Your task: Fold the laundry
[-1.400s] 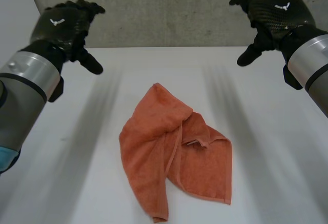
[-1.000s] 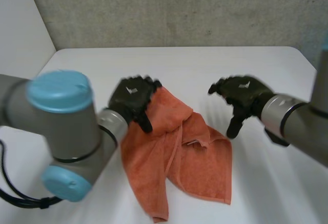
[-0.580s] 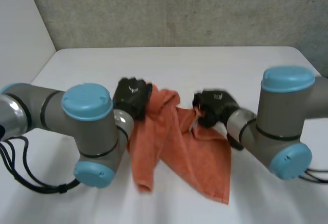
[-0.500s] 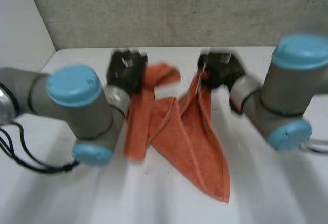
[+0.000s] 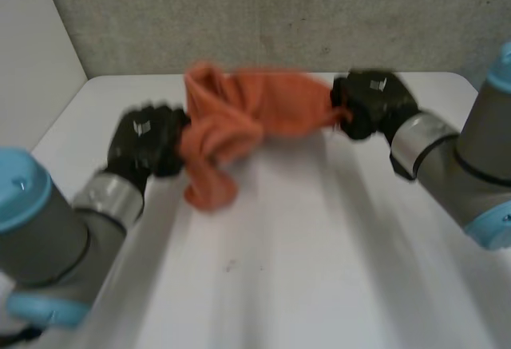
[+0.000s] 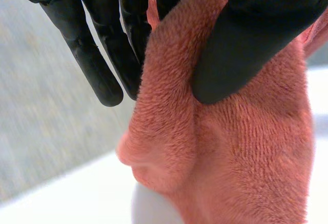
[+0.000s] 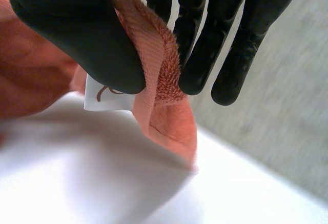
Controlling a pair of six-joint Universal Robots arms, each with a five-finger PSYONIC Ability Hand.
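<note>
— Where is the towel (image 5: pixel 255 113)?
— Over the table (image 5: pixel 319 245), strung between the two hands. The left hand (image 5: pixel 144 143) pinches its left end, the right hand (image 5: pixel 371 105) its right edge.
— And behind?
— A wall (image 5: pixel 279 13), past the table's far edge.

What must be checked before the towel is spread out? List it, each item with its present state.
1. Left hand pinching the towel: ok, thumb presses cloth against the fingers.
2. Right hand pinching the towel: ok, at a hemmed edge beside the white label.
3. Towel taut between the hands: not ok, it is bunched near the left hand.
4. Hanging bunch off the table: cannot tell.
5. Both hands at corners: cannot tell.
</note>
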